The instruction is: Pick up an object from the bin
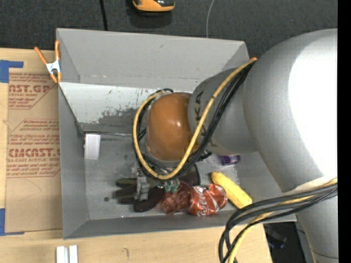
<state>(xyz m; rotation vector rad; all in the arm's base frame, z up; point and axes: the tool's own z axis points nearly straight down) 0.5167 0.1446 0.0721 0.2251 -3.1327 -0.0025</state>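
Camera view: the arm [285, 119] reaches in from the right and bends steeply down into the bin [74, 147]. Its wrist, under the rounded orange cover [167, 126], is looped by yellow and black cables [143, 163]. The gripper [143, 186] hangs just below that cover, low over the floor by the bin's near wall. The cover and cables hide it too much to tell whether it is spread or closed, or whether it holds anything.

Touching or just left of the gripper lies a black lump [127, 190], the nearest thing to it. Just to its right sits a crumpled red wrapper [197, 199], with a yellow banana [231, 189] beyond. A small purple thing [230, 159] shows farther right, close against the arm. A white block [92, 146] stands well apart, up and to the left.
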